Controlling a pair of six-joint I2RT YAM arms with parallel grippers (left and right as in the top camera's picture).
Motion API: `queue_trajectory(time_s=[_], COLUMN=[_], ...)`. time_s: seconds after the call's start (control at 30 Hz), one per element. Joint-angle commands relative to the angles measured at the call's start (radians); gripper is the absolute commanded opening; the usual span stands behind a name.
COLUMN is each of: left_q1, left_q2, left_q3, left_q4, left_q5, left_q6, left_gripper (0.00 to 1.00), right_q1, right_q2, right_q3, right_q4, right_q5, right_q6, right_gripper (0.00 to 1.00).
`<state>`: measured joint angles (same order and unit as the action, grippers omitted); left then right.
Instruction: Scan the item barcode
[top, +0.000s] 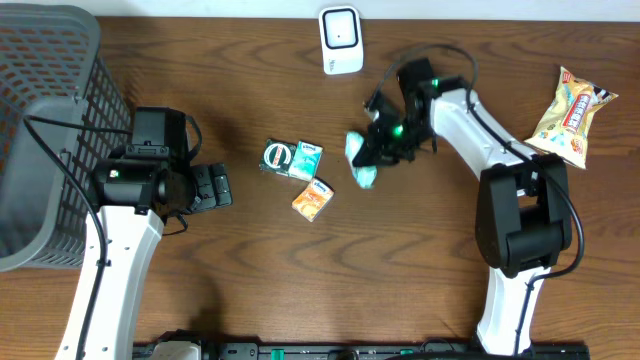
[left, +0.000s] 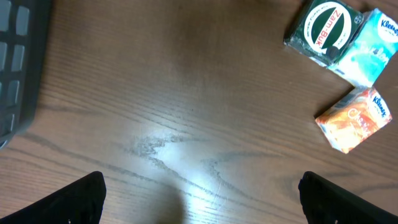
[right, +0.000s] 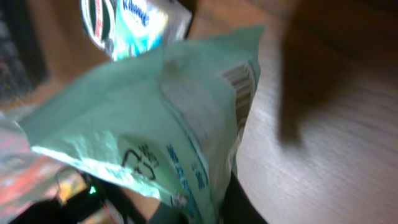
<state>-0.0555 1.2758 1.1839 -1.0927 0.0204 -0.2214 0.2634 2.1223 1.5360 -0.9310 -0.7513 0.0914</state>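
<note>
The overhead view is bright, even and sharp. Just ahead of the left gripper (left: 202, 196), soft glare whitens the table (left: 155, 146), and the far corners dim. Close to the right wrist lens, the teal packet (right: 143, 118) is blurred, with a dark shadow beyond it.

The basket (top: 45, 130) stands at the left edge of the table (top: 250, 290). The scanner (top: 341, 41) sits at the far edge, near the middle. The snack bag (top: 572, 115) lies at the right edge, well apart from the rest. Three packs lie grouped at the centre: the balm box (top: 277, 157) on the left, a tissue pack (top: 306, 160) touching its right side, and a second tissue pack (top: 313, 200) just in front of them. The left gripper (top: 220, 187) is between the basket and this group. The pouch (top: 362, 172) is right of the group, in the right gripper (top: 380, 150), in front of the scanner.
</note>
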Motion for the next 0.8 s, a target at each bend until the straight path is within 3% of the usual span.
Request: queue_trajectory(time_s=[0.0,0.2,0.43,0.77], left_q1=[-0.003,-0.003,-0.003,-0.003], left_q2=[0.003,0.003,0.003,0.003], left_q3=[-0.005,-0.005,-0.005,-0.005], left_q4=[-0.002,-0.002,-0.002,-0.002], left_q5=[-0.005,-0.005,-0.005,-0.005], left_q6=[-0.009,-0.009,-0.009,-0.009], left_gripper=[0.98,0.98,0.98,0.98], right_q1=[-0.025,-0.09,-0.2,-0.184], right_q2=[-0.014,-0.014,-0.036,-0.055], right_q3=[-0.117,-0.263,-0.137,0.218], right_q4=[0.074,0.207,-0.006,-0.454], right_q5=[-0.172,-0.112,0.13,0.359], right_q6=[0.01,0.073,0.106,0.0], right_gripper=[0.02,0.22,0.53,0.61])
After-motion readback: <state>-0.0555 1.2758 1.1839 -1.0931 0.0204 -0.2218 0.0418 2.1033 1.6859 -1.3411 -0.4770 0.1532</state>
